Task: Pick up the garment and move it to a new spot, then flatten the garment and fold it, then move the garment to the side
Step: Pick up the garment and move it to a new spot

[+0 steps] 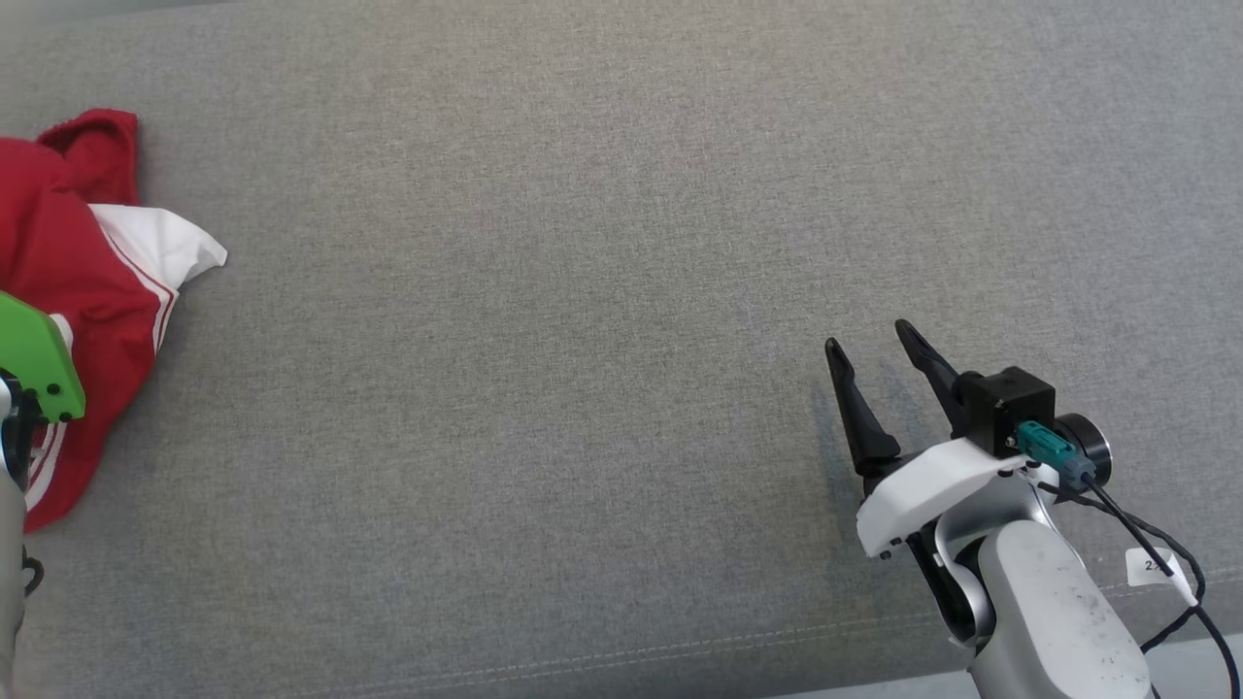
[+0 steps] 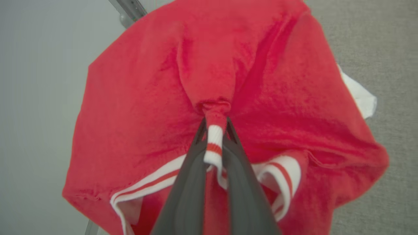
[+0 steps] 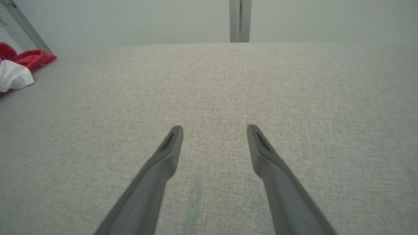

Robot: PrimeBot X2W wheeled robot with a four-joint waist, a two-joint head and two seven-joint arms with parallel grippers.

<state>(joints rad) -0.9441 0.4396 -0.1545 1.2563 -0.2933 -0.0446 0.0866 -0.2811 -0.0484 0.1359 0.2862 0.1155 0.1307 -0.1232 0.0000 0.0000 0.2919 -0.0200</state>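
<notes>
- Red knitted garment with white striped trim (image 1: pixel 87 291) lies bunched at the far left edge of the grey fabric-covered worktop (image 1: pixel 583 291). The broad stretch of cloth to its right looks like the natural new spot, with room to spread and fold.
- In the left wrist view the garment (image 2: pixel 147 114) is a crumpled mound, its folds drawn toward one point. I take that as a pinch just made, ready for lifting, with no flattening done yet. A white flap (image 1: pixel 160 243) sticks out on its right side.
- The right arm waits well apart from the garment, low over bare worktop. The right gripper (image 1: pixel 867 335) has its jaws spread wide and nothing between them, as its own wrist view confirms (image 3: pixel 214 128). It is probably kept clear until spreading needs a second grip.
- A green plastic cover (image 1: pixel 34 359) on the left wrist sits over the garment's lower part.
- The left gripper (image 2: pixel 215 122) has its jaws closed on the garment, clamping a white ribbed cuff with a red stripe (image 2: pixel 214 140). A thick hem is a sensible hold, less likely to slip than a single layer of knit.
</notes>
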